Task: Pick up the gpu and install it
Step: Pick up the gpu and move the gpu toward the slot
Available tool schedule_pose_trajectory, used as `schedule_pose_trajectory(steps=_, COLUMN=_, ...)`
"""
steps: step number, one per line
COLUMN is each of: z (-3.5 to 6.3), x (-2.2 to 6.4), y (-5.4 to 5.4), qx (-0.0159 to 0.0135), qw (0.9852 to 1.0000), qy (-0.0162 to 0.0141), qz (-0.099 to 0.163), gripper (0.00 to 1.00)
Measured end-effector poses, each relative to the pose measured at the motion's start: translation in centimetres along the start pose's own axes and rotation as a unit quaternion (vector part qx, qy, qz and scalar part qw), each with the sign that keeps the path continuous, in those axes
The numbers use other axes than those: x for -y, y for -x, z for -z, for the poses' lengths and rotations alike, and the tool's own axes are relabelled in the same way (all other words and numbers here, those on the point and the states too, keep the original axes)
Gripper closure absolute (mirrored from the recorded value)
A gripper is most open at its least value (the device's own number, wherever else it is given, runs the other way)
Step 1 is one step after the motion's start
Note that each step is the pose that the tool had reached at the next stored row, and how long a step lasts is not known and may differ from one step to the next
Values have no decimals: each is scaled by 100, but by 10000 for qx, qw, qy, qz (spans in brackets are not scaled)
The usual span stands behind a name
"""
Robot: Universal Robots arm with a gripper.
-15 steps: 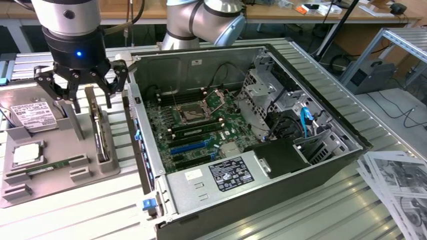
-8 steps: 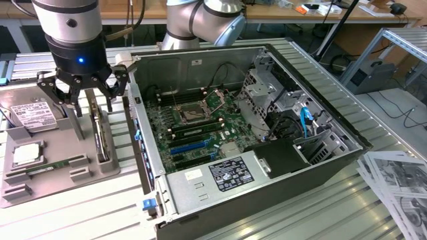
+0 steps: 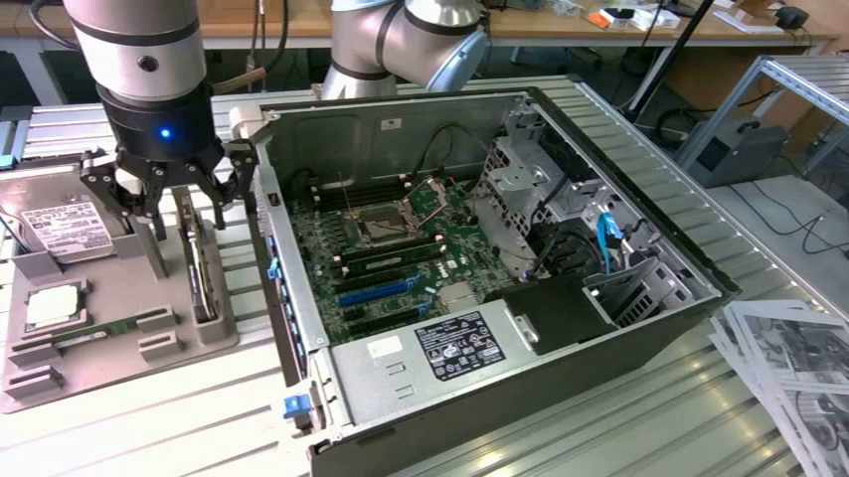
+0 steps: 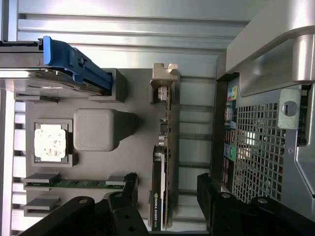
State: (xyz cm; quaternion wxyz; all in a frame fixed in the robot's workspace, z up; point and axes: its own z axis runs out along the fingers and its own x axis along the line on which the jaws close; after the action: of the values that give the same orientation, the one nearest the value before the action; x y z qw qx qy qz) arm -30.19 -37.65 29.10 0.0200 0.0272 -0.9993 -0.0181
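Observation:
The gpu [image 3: 199, 273] stands on its edge in a slot of the grey parts tray [image 3: 119, 383], at the exterior view's left, beside the open computer case [image 3: 531, 298]. In the wrist view the gpu [image 4: 158, 177] shows edge-on: a thin dark board with a silver bracket along one side. My gripper [image 3: 179, 211] hangs just above the card's far end. It is open, and the black fingers [image 4: 129, 186] stand on either side of the card with a gap on each side. Seen from the wrist, the gripper [image 4: 167, 189] holds nothing.
The tray also carries a hard drive [image 3: 60, 229] with a white label, a CPU [image 3: 54, 303] and a memory stick [image 3: 93, 333]. Inside the case lie the motherboard [image 3: 385, 238] and blue expansion slots [image 3: 378, 291]. Printed papers [image 3: 796, 368] lie at the exterior view's right.

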Motion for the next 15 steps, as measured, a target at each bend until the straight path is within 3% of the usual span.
schedule_pose_trajectory(steps=7, z=-96, x=4, y=3, qx=0, qw=10000, qy=0, qz=0, gripper=40)
schedule_pose_trajectory(steps=15, z=-109, x=7, y=3, qx=1, qw=10000, qy=-9, qz=-1, gripper=40)
